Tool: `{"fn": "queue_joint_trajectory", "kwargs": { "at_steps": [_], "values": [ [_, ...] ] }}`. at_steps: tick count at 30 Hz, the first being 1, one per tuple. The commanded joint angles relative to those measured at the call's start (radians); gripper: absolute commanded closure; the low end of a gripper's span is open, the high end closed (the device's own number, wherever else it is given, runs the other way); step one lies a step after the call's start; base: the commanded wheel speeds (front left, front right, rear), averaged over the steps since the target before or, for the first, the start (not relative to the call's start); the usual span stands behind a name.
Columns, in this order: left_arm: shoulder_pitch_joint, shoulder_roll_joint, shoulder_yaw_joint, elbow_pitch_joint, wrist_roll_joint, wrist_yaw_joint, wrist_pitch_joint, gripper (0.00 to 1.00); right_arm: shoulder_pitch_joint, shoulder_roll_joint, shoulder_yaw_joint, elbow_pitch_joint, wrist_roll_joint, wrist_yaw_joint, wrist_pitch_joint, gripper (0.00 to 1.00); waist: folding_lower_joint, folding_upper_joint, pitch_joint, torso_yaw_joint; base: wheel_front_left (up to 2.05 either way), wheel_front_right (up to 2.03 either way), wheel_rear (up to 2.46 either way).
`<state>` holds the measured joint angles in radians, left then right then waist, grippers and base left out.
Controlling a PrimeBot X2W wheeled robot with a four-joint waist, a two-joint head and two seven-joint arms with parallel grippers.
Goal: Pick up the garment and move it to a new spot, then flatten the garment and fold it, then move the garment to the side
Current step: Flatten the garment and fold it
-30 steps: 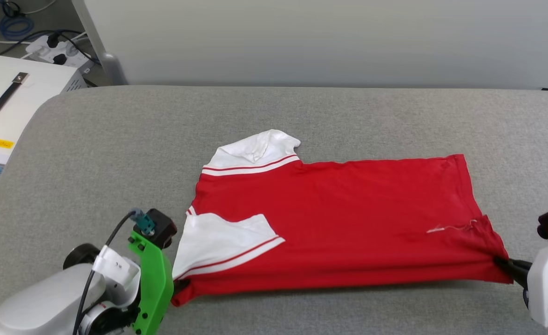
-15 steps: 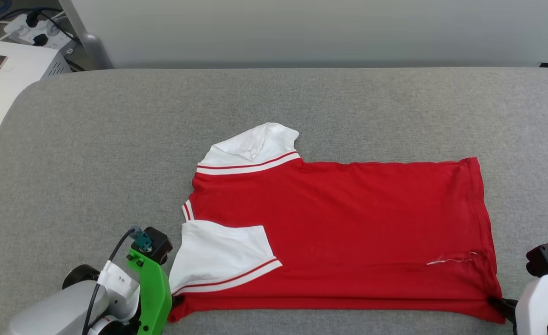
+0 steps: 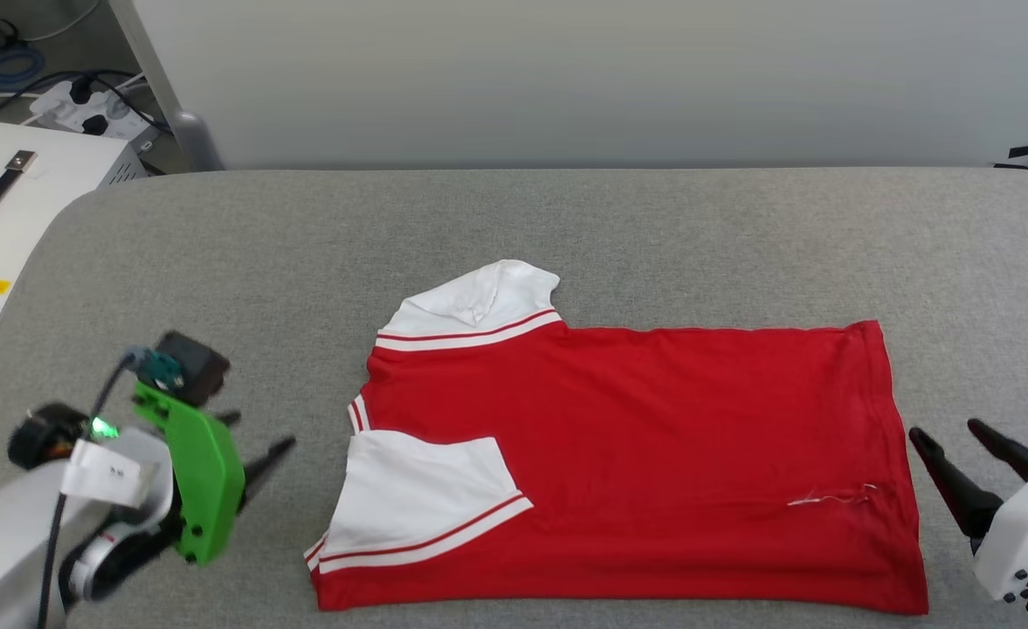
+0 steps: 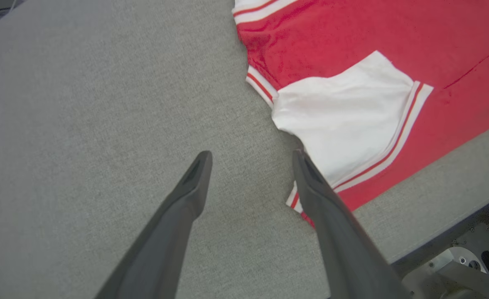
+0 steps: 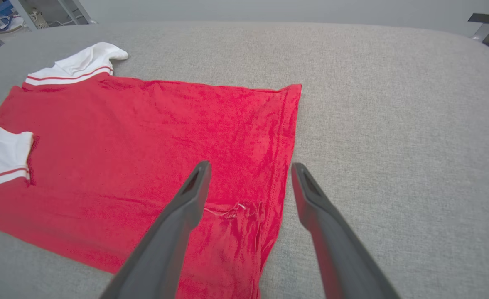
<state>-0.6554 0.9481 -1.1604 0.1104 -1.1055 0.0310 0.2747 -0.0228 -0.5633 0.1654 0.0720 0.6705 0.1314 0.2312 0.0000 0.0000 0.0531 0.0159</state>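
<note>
The garment [image 3: 636, 454] lies flat on the grey padded table [image 3: 566, 227], plain red side up, collar end to the left. One white sleeve [image 3: 417, 502] is folded over the red body and the other white sleeve [image 3: 474, 301] sticks out at the far edge. My left gripper [image 3: 256, 432] is open and hovers left of the garment, holding nothing; the left wrist view shows the left gripper [image 4: 251, 153] beside the folded sleeve [image 4: 344, 120]. My right gripper [image 3: 942, 429] is open and empty just right of the hem; in the right wrist view the right gripper [image 5: 249, 165] hangs over the garment [image 5: 144, 137] at its hem edge.
A white box [image 3: 7, 201] with a handle stands off the table's left end, with a power strip [image 3: 86, 105] and cables behind it. A pale wall panel [image 3: 566, 79] runs behind the table. The table's near edge [image 4: 443, 241] lies close to the garment.
Both grippers opened and let go of the garment's near corners, and the near edge now lies flat. The left arm drew back to the left; the right drew slightly away. The camera also shifted.
</note>
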Motion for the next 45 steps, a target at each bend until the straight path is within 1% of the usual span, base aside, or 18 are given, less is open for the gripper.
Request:
{"fn": "queue_joint_trajectory", "kwargs": {
  "at_steps": [1, 3, 4, 7, 11, 13, 15, 20, 24, 29, 33, 38, 42, 43, 44, 45],
  "values": [
    [-0.049, 0.01, 0.028, -0.011, 0.027, 0.025, -0.029, 0.0, -0.004, 0.023, -0.026, -0.022, -0.029, -0.001, -0.026, 0.0, 0.0, 0.0, 0.01, -0.005, 0.0, 0.0, 0.0],
    [-0.088, 0.0, 0.062, -0.007, 0.047, 0.055, -0.066, 0.0, -0.014, 0.061, -0.066, -0.05, -0.062, -0.001, -0.059, 0.0, 0.0, 0.0, 0.019, -0.01, 0.0, 0.0, 0.0],
    [-0.107, -0.016, 0.081, 0.002, 0.043, 0.063, -0.084, 0.0, -0.02, 0.082, -0.081, -0.067, -0.08, -0.001, -0.071, 0.0, 0.0, 0.0, 0.027, -0.014, 0.0, 0.0, 0.0],
    [-0.165, -0.056, 0.114, 0.043, 0.05, 0.059, -0.112, 0.0, -0.038, 0.124, -0.103, -0.113, -0.129, -0.001, -0.095, 0.0, 0.0, 0.0, 0.052, -0.03, 0.0, 0.0, 0.0],
    [-0.258, -0.122, 0.151, 0.119, 0.052, 0.024, -0.141, 0.0, -0.069, 0.165, -0.109, -0.181, -0.176, -0.001, -0.107, 0.0, 0.0, 0.0, 0.104, -0.064, 0.0, 0.0, 0.0],
    [-0.306, -0.15, 0.157, 0.157, 0.048, -0.008, -0.125, 0.0, -0.084, 0.178, -0.105, -0.212, -0.19, -0.001, -0.104, 0.0, 0.0, 0.0, 0.137, -0.082, 0.0, 0.0, 0.0],
    [-0.357, -0.178, 0.155, 0.2, 0.043, -0.037, -0.088, 0.0, -0.097, 0.186, -0.1, -0.241, -0.2, -0.001, -0.101, 0.0, 0.0, 0.0, 0.171, -0.1, 0.0, 0.0, 0.0],
    [-0.485, -0.245, 0.116, 0.313, 0.02, -0.108, 0.094, 0.0, -0.132, 0.196, -0.088, -0.276, -0.217, -0.001, -0.096, 0.0, 0.0, 0.0, 0.253, -0.135, 0.0, 0.0, 0.0],
    [-0.561, -0.294, 0.088, 0.395, -0.014, -0.137, 0.231, 0.0, -0.165, 0.198, -0.077, -0.278, -0.218, -0.001, -0.095, 0.0, 0.0, 0.0, 0.309, -0.153, 0.0, 0.0, 0.0],
    [-0.623, -0.343, 0.041, 0.477, -0.039, -0.15, 0.39, 0.0, -0.208, 0.194, -0.068, -0.268, -0.214, -0.001, -0.099, 0.0, 0.0, 0.0, 0.37, -0.163, 0.0, 0.0, 0.0],
    [-0.644, -0.367, 0.008, 0.523, -0.028, -0.156, 0.434, 0.0, -0.241, 0.191, -0.049, -0.257, -0.21, -0.001, -0.104, 0.0, 0.0, 0.0, 0.404, -0.168, 0.0, 0.0, 0.0],
    [-0.633, -0.391, -0.035, 0.578, -0.016, -0.16, 0.447, 0.0, -0.275, 0.187, -0.029, -0.238, -0.202, -0.001, -0.115, 0.0, 0.0, 0.0, 0.431, -0.174, 0.0, 0.0, 0.0],
    [-0.607, -0.397, -0.069, 0.589, -0.004, -0.161, 0.454, 0.0, -0.287, 0.177, -0.024, -0.221, -0.195, -0.001, -0.123, 0.0, 0.0, 0.0, 0.436, -0.173, 0.0, 0.0, 0.0],
    [-0.6, -0.396, -0.077, 0.585, -0.001, -0.161, 0.457, 0.7, -0.29, 0.173, -0.026, -0.217, -0.192, -0.001, -0.125, 0.0, 0.0, 0.0, 0.434, -0.171, 0.0, 0.0, 0.0],
    [-0.596, -0.394, -0.083, 0.576, 0.004, -0.161, 0.457, 1.0, -0.292, 0.17, -0.028, -0.214, -0.191, -0.001, -0.126, 0.0, 0.0, 0.0, 0.432, -0.169, 0.0, 0.0, 0.0],
    [-0.591, -0.39, -0.09, 0.565, 0.01, -0.161, 0.454, 1.0, -0.292, 0.167, -0.034, -0.21, -0.19, -0.001, -0.129, 0.0, 0.0, 0.0, 0.428, -0.166, 0.0, 0.0, 0.0]
  ]
}}
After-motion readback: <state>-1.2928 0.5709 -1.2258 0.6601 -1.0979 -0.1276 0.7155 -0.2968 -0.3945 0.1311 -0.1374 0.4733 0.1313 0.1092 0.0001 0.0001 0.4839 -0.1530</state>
